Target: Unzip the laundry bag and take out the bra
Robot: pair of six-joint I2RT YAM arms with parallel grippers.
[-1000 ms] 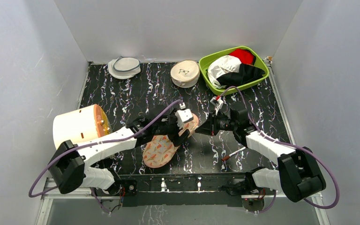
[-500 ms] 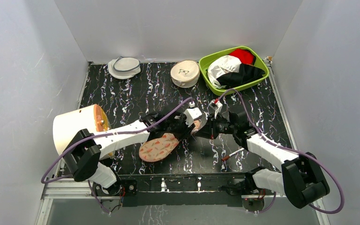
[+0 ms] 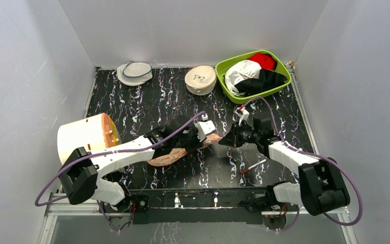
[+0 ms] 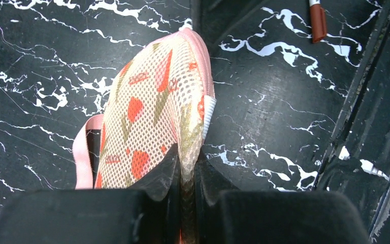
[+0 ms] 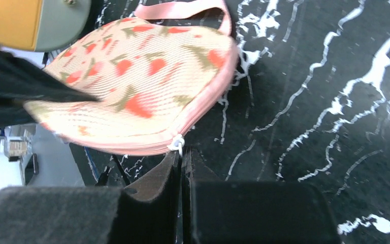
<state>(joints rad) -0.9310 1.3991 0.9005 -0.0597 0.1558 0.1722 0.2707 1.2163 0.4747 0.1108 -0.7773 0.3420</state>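
top view: laundry bag point(image 3: 165, 157) is mid table, near side, tilted up btwn the two arms. left gripper point(image 3: 202, 141) is at its right end, right gripper point(image 3: 223, 141) just right of that. pen point(image 3: 252, 166) lies near the right arm.
left wrist: fingers point(image 4: 158, 178) clamped on the bag's mesh edge, bag hanging away from them.
right wrist: fingers point(image 5: 155, 180) pressed together on the white zip pull point(image 5: 177, 144) at the bag's pink rim; zip looks closed along the rim.

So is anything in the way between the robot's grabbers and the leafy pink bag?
Nothing visible. The left gripper pinches the laundry bag in its jaws, and the right gripper is shut on the bag's white zip pull.
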